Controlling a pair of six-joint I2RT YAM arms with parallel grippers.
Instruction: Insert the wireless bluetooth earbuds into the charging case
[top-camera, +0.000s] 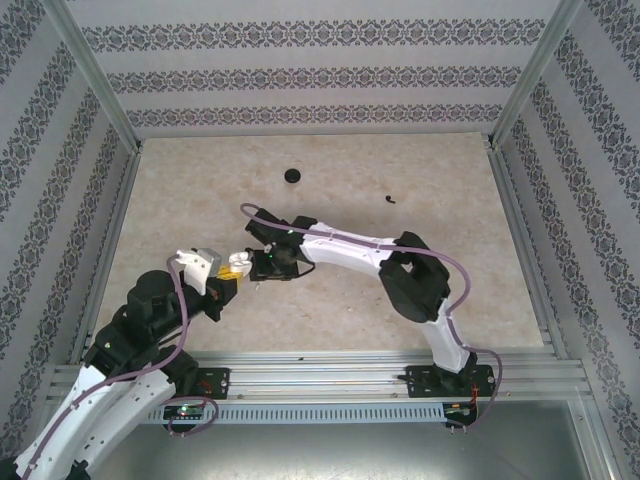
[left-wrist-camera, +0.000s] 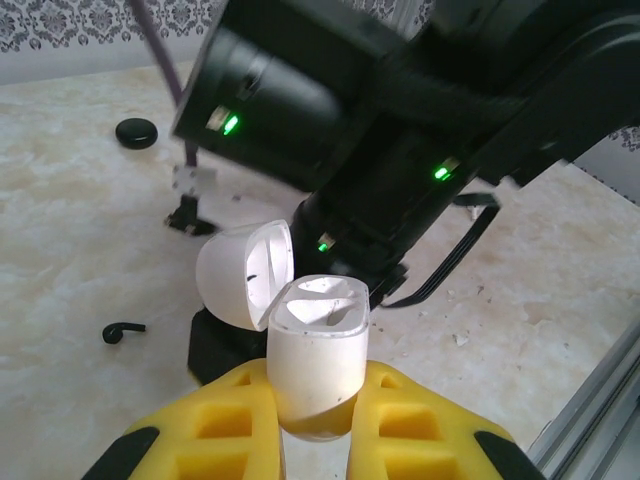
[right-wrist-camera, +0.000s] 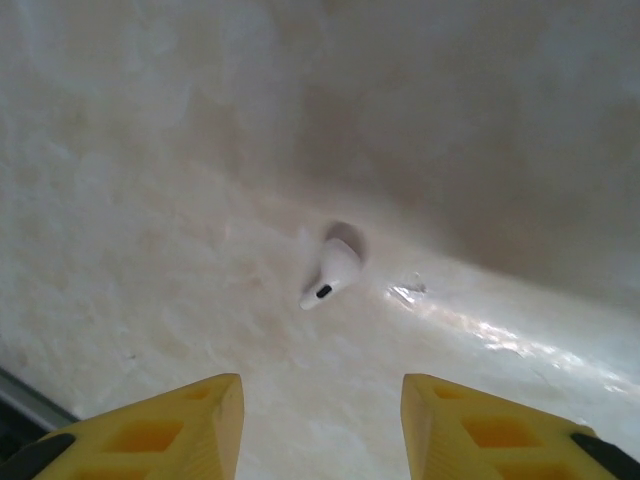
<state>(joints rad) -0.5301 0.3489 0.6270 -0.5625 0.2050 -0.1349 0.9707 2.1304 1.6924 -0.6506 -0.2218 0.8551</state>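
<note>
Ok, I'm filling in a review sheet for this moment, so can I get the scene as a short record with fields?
left gripper: shut on the white charging case
case lid: open, slots look empty
right gripper: open, holding nothing
white earbud: lying on the table, ahead of the right gripper, untouched
black earbud: on the table, apart from the case
black puck: on the far part of the table

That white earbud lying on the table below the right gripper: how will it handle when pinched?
The white earbud looks tiny and glossy, so it is probably light and may slip from the right gripper's yellow fingers. Its rounded body lies on the smooth table, so a nudge could roll or spin it.
</note>
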